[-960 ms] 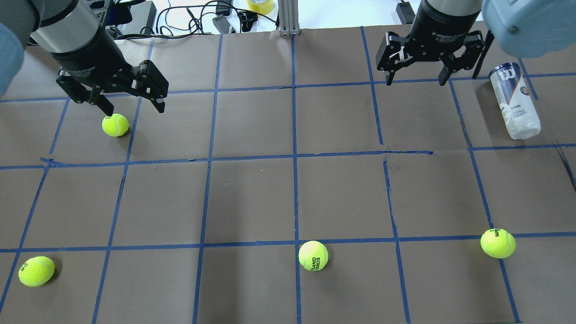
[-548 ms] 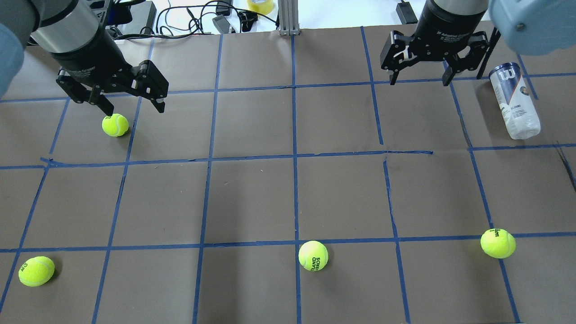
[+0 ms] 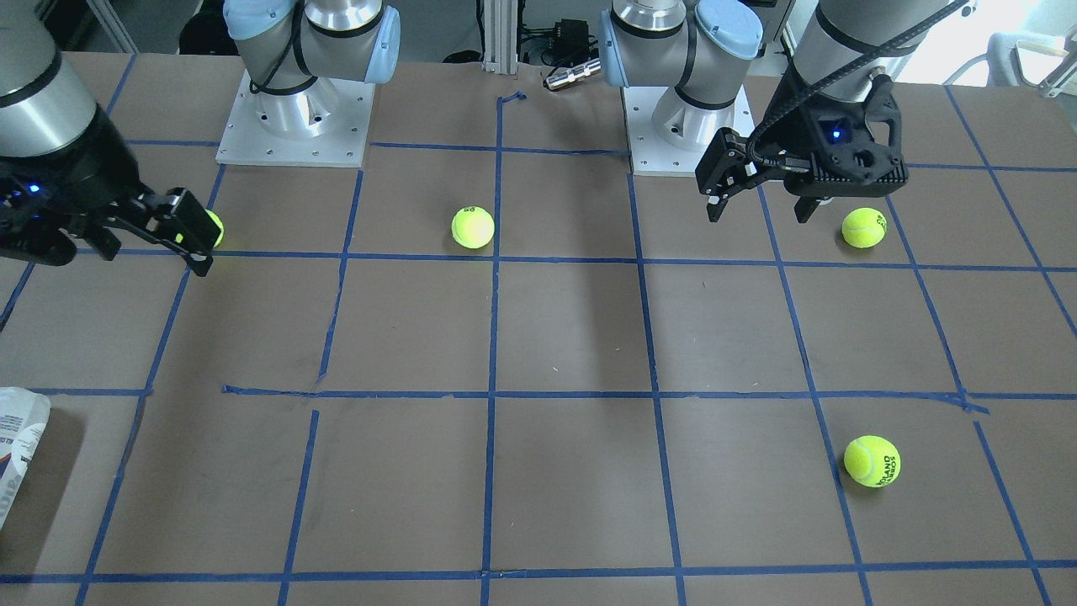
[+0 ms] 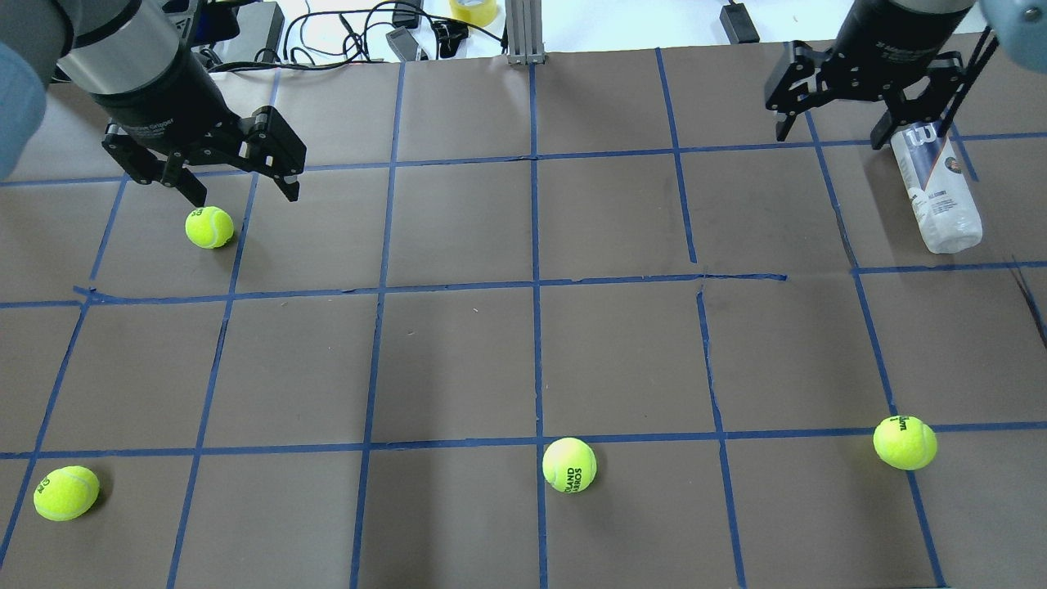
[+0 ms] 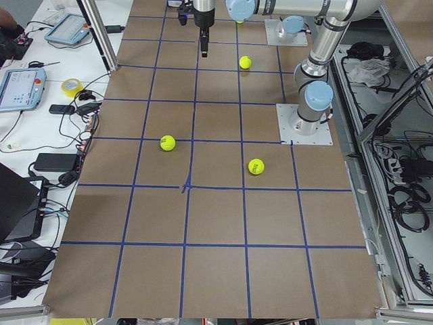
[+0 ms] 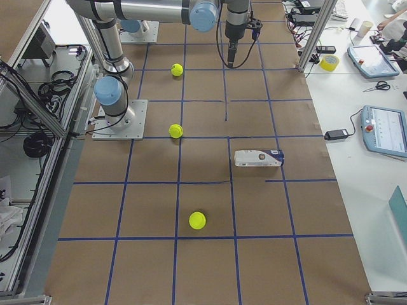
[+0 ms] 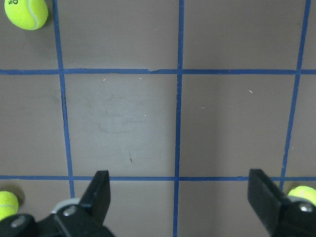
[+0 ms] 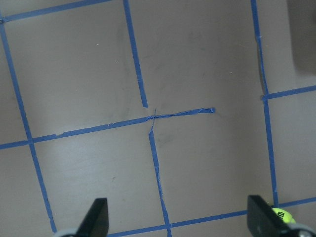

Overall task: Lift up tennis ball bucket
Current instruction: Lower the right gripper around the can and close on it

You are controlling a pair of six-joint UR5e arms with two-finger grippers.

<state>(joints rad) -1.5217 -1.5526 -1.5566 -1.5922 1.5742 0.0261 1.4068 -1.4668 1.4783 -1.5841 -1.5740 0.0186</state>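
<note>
The tennis ball bucket (image 4: 936,192) lies toppled by the counter's far right corner, so the right gripper (image 4: 830,127) hovers near, jaws spread; the left gripper (image 4: 245,192) idles, spread likewise.

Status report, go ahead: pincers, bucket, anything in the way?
Left pincer open, empty. Right pincer open, clear of the tennis ball bucket. Bucket lying on its side, untouched. Nothing blocking it.

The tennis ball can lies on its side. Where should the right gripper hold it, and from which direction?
Grip the tennis ball can at mid-body, coming straight down from above, with the jaws across its long axis. It lies on its side, so both long curved sides are exposed there.
</note>
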